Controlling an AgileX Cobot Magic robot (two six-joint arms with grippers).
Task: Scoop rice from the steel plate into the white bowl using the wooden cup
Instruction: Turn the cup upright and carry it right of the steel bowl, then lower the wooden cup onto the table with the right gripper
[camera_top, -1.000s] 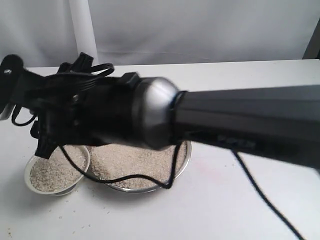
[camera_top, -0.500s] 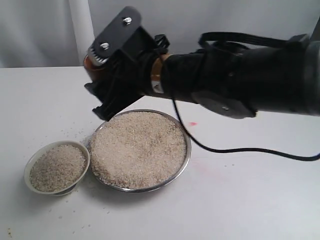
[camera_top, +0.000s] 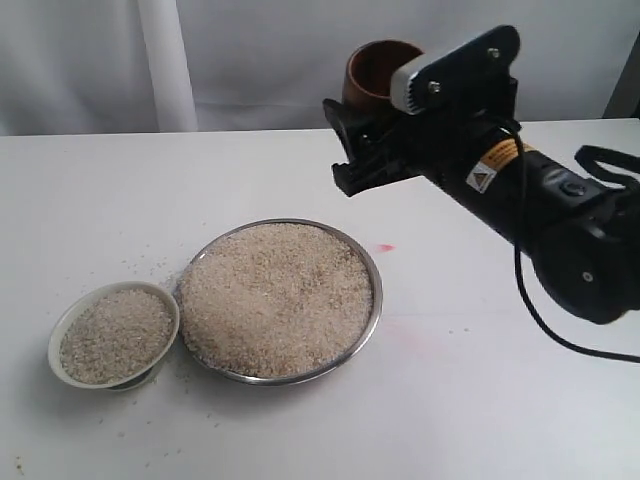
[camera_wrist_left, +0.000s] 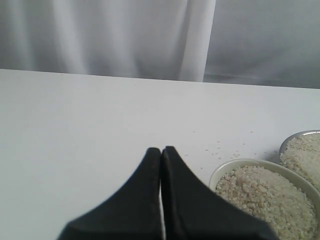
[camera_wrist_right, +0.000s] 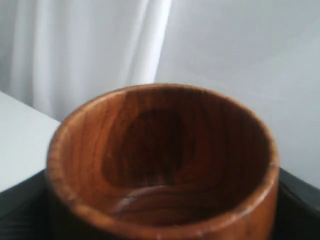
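I've swung the right gripper (camera_top: 372, 125) back from the bowl (camera_top: 112, 288) to beyond the plate (camera_top: 377, 300), clasping the empty cup (camera_top: 378, 68). The left gripper (camera_wrist_left: 161, 155) sits clenched on nothing. Setting the cup down looks due.

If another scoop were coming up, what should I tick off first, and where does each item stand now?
1. Cup held by right gripper: ok, fingers on both sides.
2. Cup empty: ok, bare wood inside.
3. Rice left in plate: ok, heaped.
4. Room in bowl: cannot tell, rice near the rim.
5. Left gripper out of the way: ok, shut, short of the bowl.
6. Table free of spill: not ok, stray grains near the bowl.
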